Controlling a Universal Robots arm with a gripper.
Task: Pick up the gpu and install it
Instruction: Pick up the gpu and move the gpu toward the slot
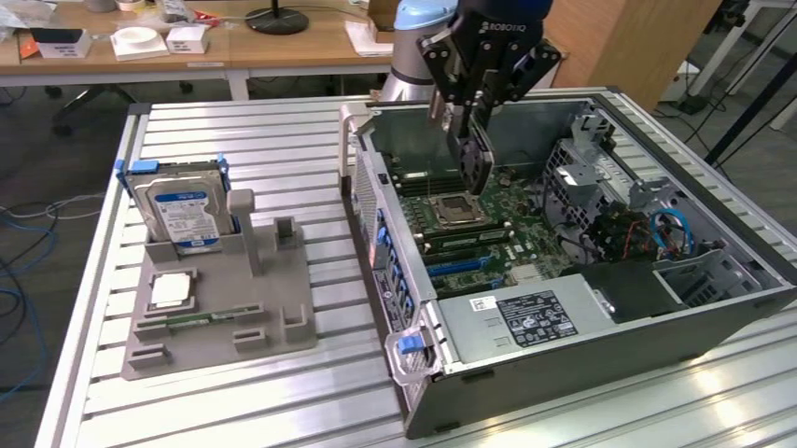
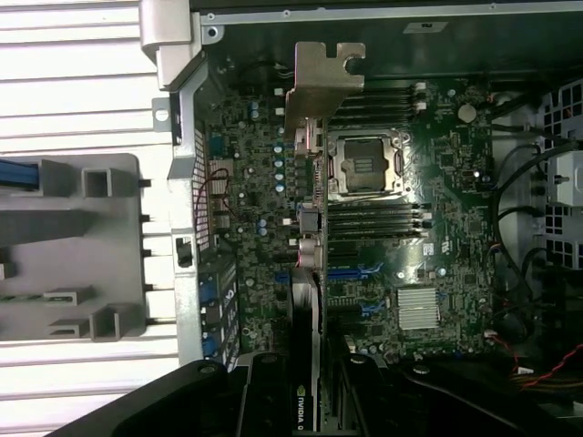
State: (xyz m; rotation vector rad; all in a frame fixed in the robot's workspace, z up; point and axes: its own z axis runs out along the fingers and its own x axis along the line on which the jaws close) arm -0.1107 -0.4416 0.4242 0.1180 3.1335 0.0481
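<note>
The black pincer (image 1: pixel 469 117) is clamped on one thin black gpu (image 1: pixel 475 161) with a silver bracket (image 2: pixel 323 82), over the open metal case (image 1: pixel 498 397). One boxy drive (image 1: pixel 187 210) stands on the ribbed table (image 1: pixel 249 131).

Table (image 1: pixel 249 131): open case (image 1: pixel 412 280) at the exterior view's right, holder tray (image 1: pixel 212 327) at its left, apart. 1 hard drive (image 1: pixel 185 213) upright in tray's far slot. gpu (image 1: pixel 473 157) edge-on in gripper (image 1: pixel 468 117), over motherboard (image 1: pixel 505 219) inside case, apparently not seated.

The arm points down, gripper (image 1: pixel 469 121) vertical, jaws clamped.
</note>
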